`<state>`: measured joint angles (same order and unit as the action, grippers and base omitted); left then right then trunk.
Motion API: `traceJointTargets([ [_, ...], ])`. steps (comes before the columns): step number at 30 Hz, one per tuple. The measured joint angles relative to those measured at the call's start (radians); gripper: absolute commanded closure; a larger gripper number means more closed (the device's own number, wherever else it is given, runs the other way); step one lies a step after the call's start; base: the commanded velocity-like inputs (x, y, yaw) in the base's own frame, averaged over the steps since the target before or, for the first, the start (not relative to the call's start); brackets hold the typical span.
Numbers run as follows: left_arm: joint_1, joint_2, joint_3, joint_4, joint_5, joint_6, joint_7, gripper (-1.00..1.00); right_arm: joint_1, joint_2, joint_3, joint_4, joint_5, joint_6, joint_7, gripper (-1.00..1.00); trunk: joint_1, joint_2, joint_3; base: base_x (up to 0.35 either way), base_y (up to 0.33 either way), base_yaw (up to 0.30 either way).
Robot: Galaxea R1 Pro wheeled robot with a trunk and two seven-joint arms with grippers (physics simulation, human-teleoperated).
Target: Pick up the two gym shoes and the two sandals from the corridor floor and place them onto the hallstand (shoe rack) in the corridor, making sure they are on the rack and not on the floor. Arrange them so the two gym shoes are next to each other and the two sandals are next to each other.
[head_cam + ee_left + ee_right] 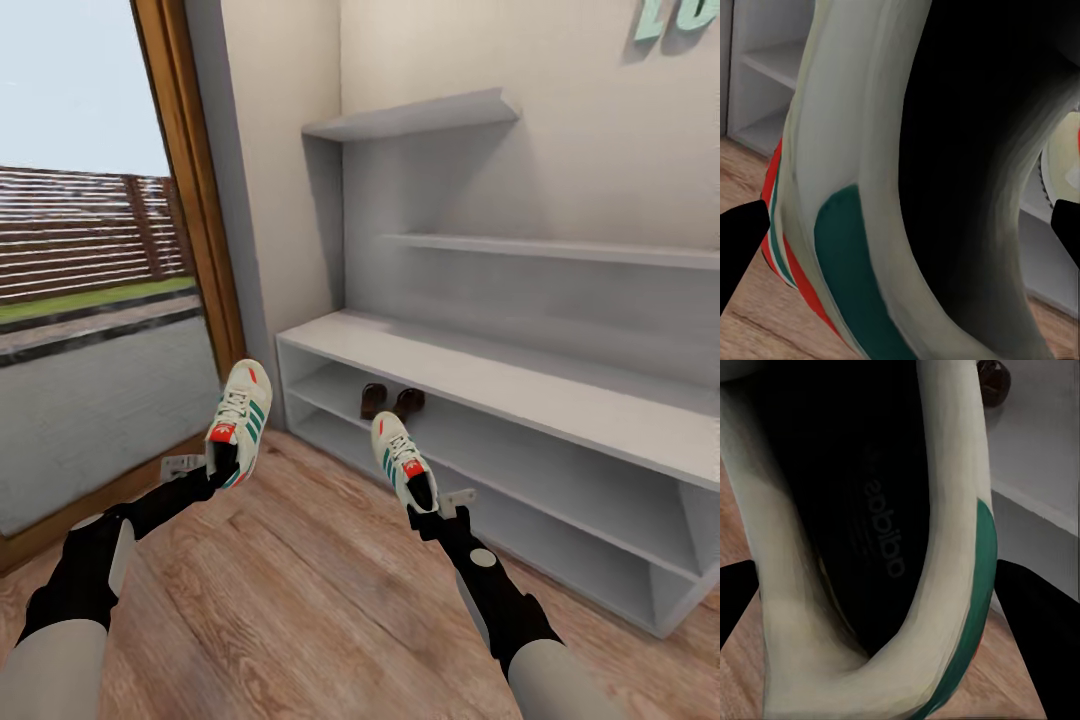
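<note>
Above the hallstand (520, 380), mint letters (665, 20) are cut off by the frame edge; the two sandals (392, 402) inside it are too small to detail.

The corridor floor (300, 580) shows matt wood-grain planks. Beside it, the hallstand (520, 370) looks smooth, painted, pale-grey and matt. The gym shoes (240, 420) appear off-white leather with a soft sheen; the sandals (392, 402) on the hallstand's middle shelf look like dark leather.
</note>
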<state>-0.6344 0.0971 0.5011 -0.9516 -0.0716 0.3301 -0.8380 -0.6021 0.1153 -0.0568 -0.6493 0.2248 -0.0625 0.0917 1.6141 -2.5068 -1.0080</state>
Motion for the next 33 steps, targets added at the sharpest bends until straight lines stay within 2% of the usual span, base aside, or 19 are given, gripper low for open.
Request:
traceJointTargets([
  [13,0.000,0.000,0.000,0.000,0.000,0.000,0.000,1.00,0.000,0.000,0.000,0.000,0.000,0.000,0.000,1.00,0.000,0.000,0.007,0.000,0.235,-0.245],
  [26,0.000,0.000,0.000,0.000,0.000,0.000,0.000,1.00,0.000,0.000,0.000,0.000,0.000,0.000,0.000,1.00,0.000,0.000,0.014,-0.001,0.010,-0.245],
  [33,0.000,0.000,0.000,0.000,0.000,0.000,0.000,1.00,0.000,0.000,0.000,0.000,0.000,0.000,0.000,1.00,0.000,0.000,0.018,-0.168,0.052,-0.245],
])
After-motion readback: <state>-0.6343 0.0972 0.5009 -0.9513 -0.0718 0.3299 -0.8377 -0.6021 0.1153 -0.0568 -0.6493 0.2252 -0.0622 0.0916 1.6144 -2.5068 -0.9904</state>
